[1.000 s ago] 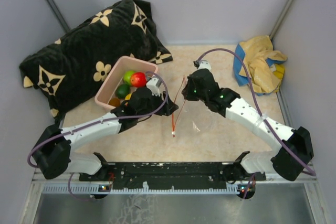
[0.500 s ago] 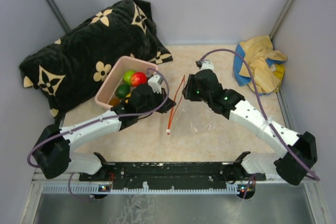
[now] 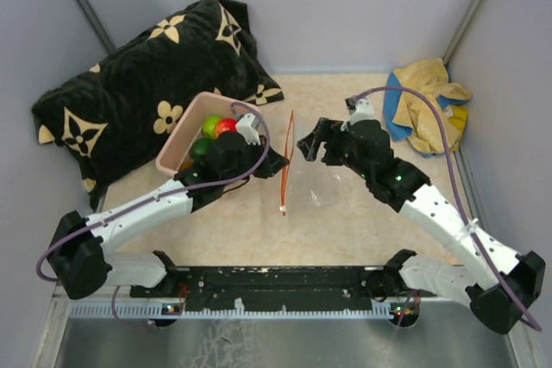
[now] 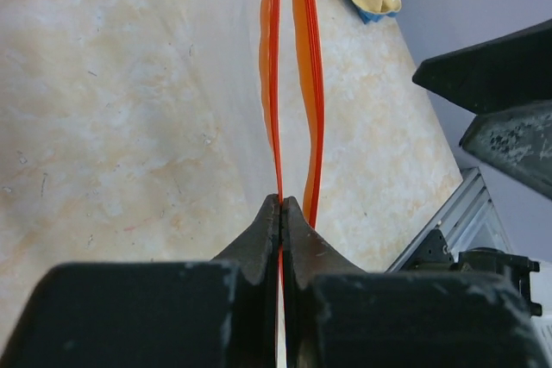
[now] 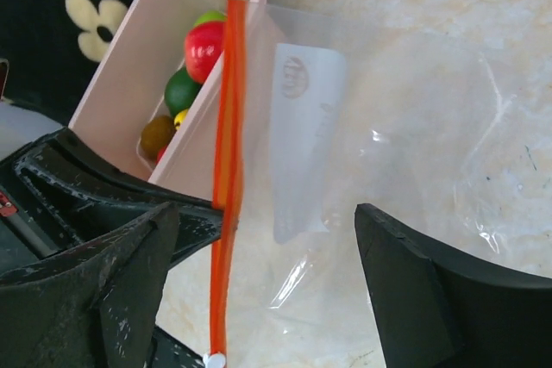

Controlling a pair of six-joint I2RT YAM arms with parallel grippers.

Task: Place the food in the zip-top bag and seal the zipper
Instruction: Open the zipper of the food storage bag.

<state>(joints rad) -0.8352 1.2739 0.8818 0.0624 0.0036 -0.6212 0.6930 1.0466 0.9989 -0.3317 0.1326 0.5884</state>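
The zip-top bag (image 3: 326,185) lies clear on the table between the arms, its mouth facing left. Its orange-red zipper (image 3: 285,161) stands on edge. My left gripper (image 3: 279,161) is shut on one lip of the zipper (image 4: 271,84), and the other lip bows away to the right, so the mouth gapes slightly. My right gripper (image 3: 312,146) hangs open just right of the strip, over the bag (image 5: 388,127), holding nothing. The food (image 3: 216,131) lies in the pink tub (image 3: 172,151): red, green, yellow and brown pieces (image 5: 203,49).
A black pillow with cream flowers (image 3: 129,84) lies at the back left, against the pink tub (image 5: 112,84). A yellow and blue cloth (image 3: 427,105) is bunched at the back right corner. Grey walls close the sides and back.
My left gripper closed on the zipper lip. My right gripper let go, opened wide and drew back to the right. The strip swung more upright.
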